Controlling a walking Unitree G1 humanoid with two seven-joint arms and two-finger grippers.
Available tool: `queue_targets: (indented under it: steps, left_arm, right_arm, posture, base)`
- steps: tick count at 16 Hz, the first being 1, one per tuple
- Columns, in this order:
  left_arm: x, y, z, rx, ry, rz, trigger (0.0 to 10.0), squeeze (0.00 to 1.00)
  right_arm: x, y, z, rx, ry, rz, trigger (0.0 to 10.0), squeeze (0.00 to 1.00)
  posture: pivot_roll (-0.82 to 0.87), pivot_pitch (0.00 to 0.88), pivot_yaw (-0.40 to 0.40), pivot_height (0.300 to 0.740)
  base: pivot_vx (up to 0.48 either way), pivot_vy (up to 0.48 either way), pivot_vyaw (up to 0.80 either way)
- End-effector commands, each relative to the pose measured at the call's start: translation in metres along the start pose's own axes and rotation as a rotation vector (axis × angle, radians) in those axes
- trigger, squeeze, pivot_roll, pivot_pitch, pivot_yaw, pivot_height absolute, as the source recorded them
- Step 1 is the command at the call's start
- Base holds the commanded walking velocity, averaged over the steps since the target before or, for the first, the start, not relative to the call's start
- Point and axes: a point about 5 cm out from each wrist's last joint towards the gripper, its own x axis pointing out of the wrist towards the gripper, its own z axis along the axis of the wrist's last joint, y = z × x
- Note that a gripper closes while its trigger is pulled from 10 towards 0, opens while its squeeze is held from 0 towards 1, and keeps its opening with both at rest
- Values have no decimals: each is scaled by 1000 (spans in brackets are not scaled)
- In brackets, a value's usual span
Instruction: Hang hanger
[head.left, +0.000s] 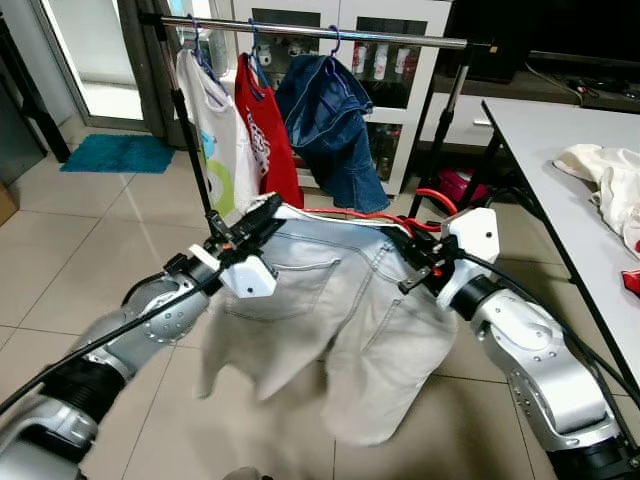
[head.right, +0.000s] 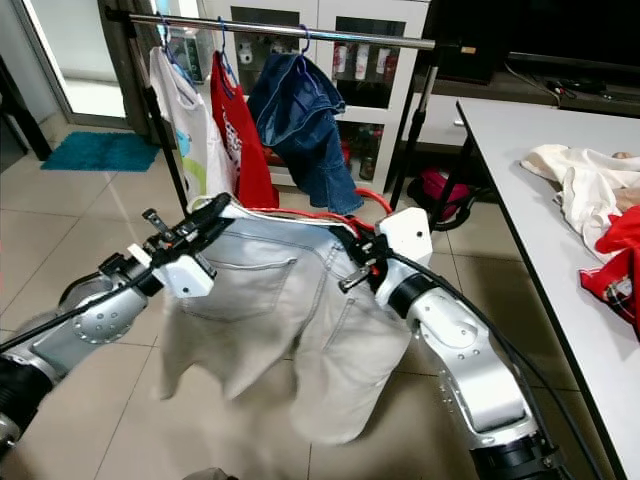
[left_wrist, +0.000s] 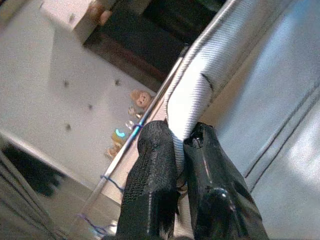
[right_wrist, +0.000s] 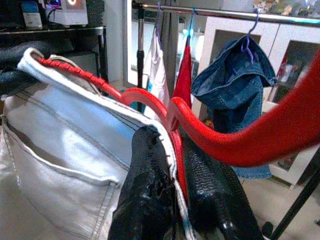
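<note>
Pale grey jeans (head.left: 340, 310) hang on a red hanger (head.left: 432, 198), held up between both arms in front of the clothes rail (head.left: 400, 39). My left gripper (head.left: 262, 212) is shut on the left end of the waistband (left_wrist: 192, 95). My right gripper (head.left: 405, 248) is shut on the right end, pinching waistband and hanger (right_wrist: 240, 145) together. The hanger's hook curves up beside the right wrist, below and short of the rail. On the rail's left part hang a white T-shirt (head.left: 215, 130), a red shirt (head.left: 268, 135) and a blue denim garment (head.left: 330, 115); its right part is bare.
A white table (head.left: 540, 130) runs along the right, with white clothing (head.left: 610, 180) and a red cloth (head.right: 620, 250) on it. The rail's black stand legs (head.left: 440, 130) and a white glass-door cabinet (head.left: 395, 70) are behind. A blue mat (head.left: 120, 153) lies far left on the tiled floor.
</note>
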Motion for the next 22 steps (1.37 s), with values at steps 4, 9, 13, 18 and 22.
queue_targets:
  steps: [4,9,13,18,22]
  left_arm:
    - [-12,34,-27,-274,204,246,10000,0]
    - [-13,39,-26,-295,185,257,10000,1000]
    - [-14,40,-25,-310,181,236,10000,1000]
    - [-11,40,-24,-344,178,217,10000,1000]
    - [3,29,-10,-537,101,155,10000,1000]
  right_arm:
    - [-19,-47,-10,-58,80,-237,10000,0]
    - [-18,-45,-10,-72,78,-217,10000,0]
    - [-18,-45,-11,-77,78,-215,10000,0]
    - [-16,-43,-13,-108,95,-192,10000,0]
    - [-10,-36,-14,-139,111,-147,10000,0]
  posture:
    - [-111,0,-35,740]
    - [-110,0,-36,740]
    - [-111,0,-36,740]
    - [-108,0,-34,740]
    - [-108,0,-36,740]
  base:
    - [0,0,0]
    - [0,0,0]
    - [0,0,0]
    - [0,0,0]
    - [0,0,0]
